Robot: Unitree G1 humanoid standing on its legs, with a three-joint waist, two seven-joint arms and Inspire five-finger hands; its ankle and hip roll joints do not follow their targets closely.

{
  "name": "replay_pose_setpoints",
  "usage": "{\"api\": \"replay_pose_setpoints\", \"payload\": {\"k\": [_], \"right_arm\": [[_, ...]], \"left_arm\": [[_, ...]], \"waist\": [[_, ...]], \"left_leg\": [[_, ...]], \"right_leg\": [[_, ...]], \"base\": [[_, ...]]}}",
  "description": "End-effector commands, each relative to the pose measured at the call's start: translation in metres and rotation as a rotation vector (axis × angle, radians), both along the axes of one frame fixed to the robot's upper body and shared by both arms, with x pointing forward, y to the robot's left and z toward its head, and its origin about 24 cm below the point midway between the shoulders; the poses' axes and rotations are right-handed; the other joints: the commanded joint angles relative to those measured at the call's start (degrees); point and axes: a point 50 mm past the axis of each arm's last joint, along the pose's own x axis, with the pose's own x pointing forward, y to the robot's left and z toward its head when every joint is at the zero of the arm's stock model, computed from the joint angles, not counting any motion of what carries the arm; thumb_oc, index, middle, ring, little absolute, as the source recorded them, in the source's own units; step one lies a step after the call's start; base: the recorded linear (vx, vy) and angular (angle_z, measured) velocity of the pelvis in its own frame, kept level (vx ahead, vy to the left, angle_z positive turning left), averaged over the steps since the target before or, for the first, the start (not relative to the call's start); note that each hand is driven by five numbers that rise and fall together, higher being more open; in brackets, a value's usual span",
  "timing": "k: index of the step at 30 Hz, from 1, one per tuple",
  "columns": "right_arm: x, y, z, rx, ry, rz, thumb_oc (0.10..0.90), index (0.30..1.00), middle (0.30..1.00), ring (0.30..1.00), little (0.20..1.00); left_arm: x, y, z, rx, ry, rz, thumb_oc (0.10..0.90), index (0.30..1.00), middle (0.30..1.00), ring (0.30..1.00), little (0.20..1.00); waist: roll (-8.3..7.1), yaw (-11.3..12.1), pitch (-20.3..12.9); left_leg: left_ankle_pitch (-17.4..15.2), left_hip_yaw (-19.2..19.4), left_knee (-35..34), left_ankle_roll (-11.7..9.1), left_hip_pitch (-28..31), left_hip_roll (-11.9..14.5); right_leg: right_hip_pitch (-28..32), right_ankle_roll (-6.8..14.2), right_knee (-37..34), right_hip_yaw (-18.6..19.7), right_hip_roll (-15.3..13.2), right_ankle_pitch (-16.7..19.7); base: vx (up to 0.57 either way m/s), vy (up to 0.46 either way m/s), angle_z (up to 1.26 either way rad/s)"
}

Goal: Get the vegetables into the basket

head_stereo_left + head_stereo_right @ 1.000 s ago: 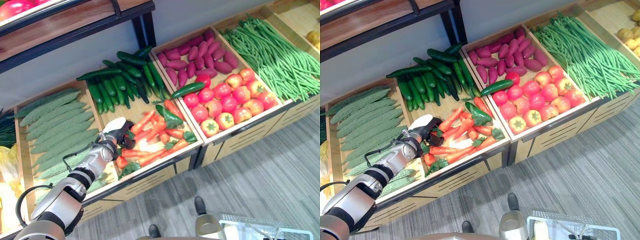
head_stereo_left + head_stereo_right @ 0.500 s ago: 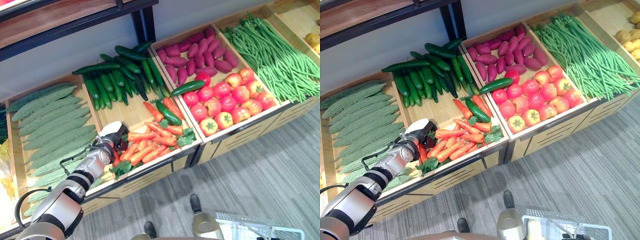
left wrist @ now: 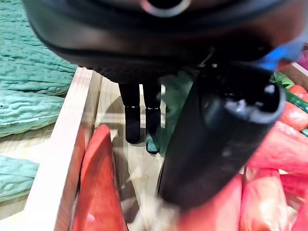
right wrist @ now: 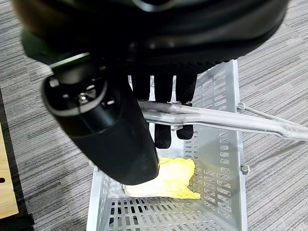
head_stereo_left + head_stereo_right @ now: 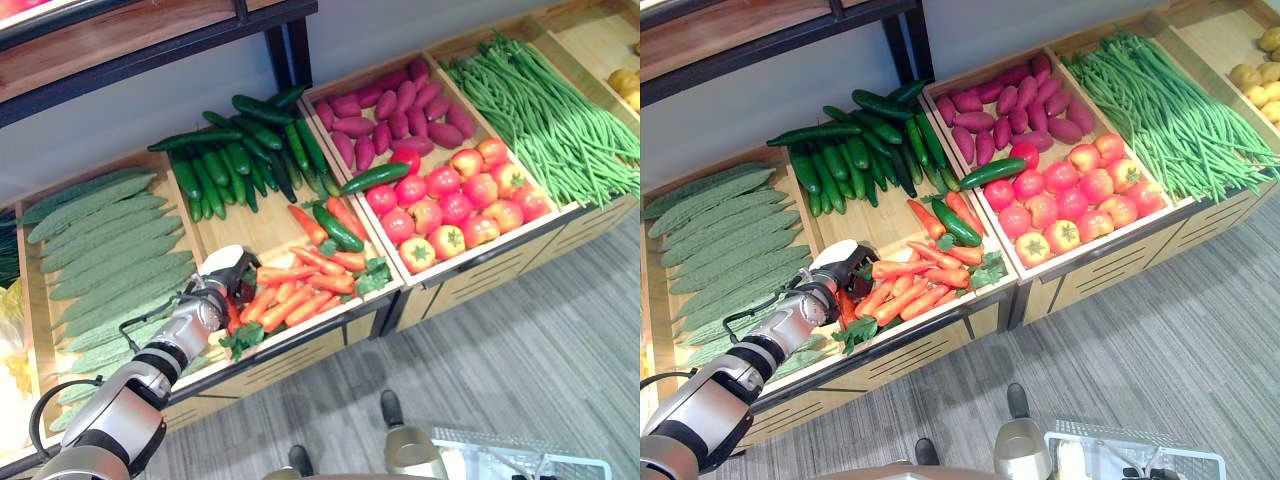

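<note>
A pile of orange carrots [image 5: 300,290] with green leaves lies in the front half of a wooden crate [image 5: 262,228]. My left hand [image 5: 222,285] rests at the pile's left edge, against the crate's divider. In the left wrist view its fingers [image 3: 132,122] slant down toward the crate floor and a carrot [image 3: 98,183] lies beside the thumb; the hand is open. My right hand [image 4: 163,86] is shut on the metal handle [image 4: 216,118] of a white perforated basket [image 4: 219,154] with a yellow item [image 4: 168,180] inside. The basket [image 5: 1135,462] hangs over the floor at lower right.
Bitter gourds [image 5: 110,250] fill the crate on the left. Cucumbers [image 5: 240,150] lie behind the carrots, with one cucumber [image 5: 338,228] on them. To the right are sweet potatoes [image 5: 390,115], tomatoes [image 5: 455,195] and green beans [image 5: 550,110]. A dark shelf [image 5: 150,45] overhangs the back.
My left hand has slid slightly toward the crate's front-left corner, and the carrots have been pushed together. The camera shifted a little. The right hand still holds the basket.
</note>
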Motion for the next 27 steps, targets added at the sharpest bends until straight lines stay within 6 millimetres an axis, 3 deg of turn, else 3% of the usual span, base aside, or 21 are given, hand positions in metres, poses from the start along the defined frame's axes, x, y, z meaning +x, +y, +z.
{"api": "replay_pose_setpoints", "payload": {"k": [1, 14, 15, 22, 27], "right_arm": [[-0.041, -0.007, 0.003, -0.039, 0.138, 0.013, 0.4, 0.3, 0.3, 0.3, 0.3], [-0.038, -0.004, 0.001, -0.032, 0.136, 0.021, 0.4, 0.3, 0.3, 0.3, 0.3], [-0.037, -0.002, 0.0, -0.028, 0.135, 0.023, 0.4, 0.3, 0.3, 0.3, 0.3], [-0.035, -0.001, -0.001, -0.026, 0.134, 0.03, 0.4, 0.3, 0.3, 0.3, 0.3], [-0.03, 0.0, -0.001, -0.03, 0.123, 0.041, 0.4, 0.3, 0.3, 0.3, 0.3]], "left_arm": [[0.025, 0.009, 0.045, 0.04, -0.171, 0.021, 0.9, 1.0, 1.0, 1.0, 1.0], [0.035, -0.015, 0.077, -0.063, -0.31, -0.048, 0.9, 1.0, 1.0, 1.0, 1.0], [0.037, -0.027, 0.085, -0.108, -0.345, -0.081, 0.9, 1.0, 1.0, 1.0, 1.0], [0.041, -0.047, 0.091, -0.128, -0.363, -0.131, 0.9, 1.0, 1.0, 1.0, 1.0], [0.044, -0.05, 0.091, -0.122, -0.359, -0.126, 0.9, 1.0, 1.0, 1.0, 1.0]], "waist": [[-3.09, 0.5, -2.4], [-3.22, 0.5, -2.3], [-3.29, 0.5, -2.3], [-3.32, 0.0, -2.3], [-3.29, -0.4, -2.0]], "left_leg": [[1.0, -1.3, 0.1, -2.8, -2.3, 0.4], [0.9, -1.4, 0.1, -2.8, -2.3, 0.2], [0.9, -1.4, 0.1, -2.8, -2.4, 0.3], [0.9, -1.1, 0.1, -2.8, -2.2, 0.3], [1.0, -0.7, 0.1, -2.9, -2.4, 0.5]], "right_leg": [[5.7, 4.2, 0.0, -3.7, -2.1, -7.7], [5.7, 4.2, 0.0, -3.8, -2.2, -7.8], [5.8, 4.1, 0.0, -3.9, -2.2, -7.8], [5.8, 4.1, 0.0, -3.6, -2.1, -7.9], [5.2, 4.2, 0.0, -3.2, -2.1, -7.6]], "base": [[0.0, 0.0, 0.0], [0.0, 0.0, 0.0], [0.0, 0.0, 0.0], [0.0, 0.0, 0.0], [0.0, 0.0, 0.0]]}}
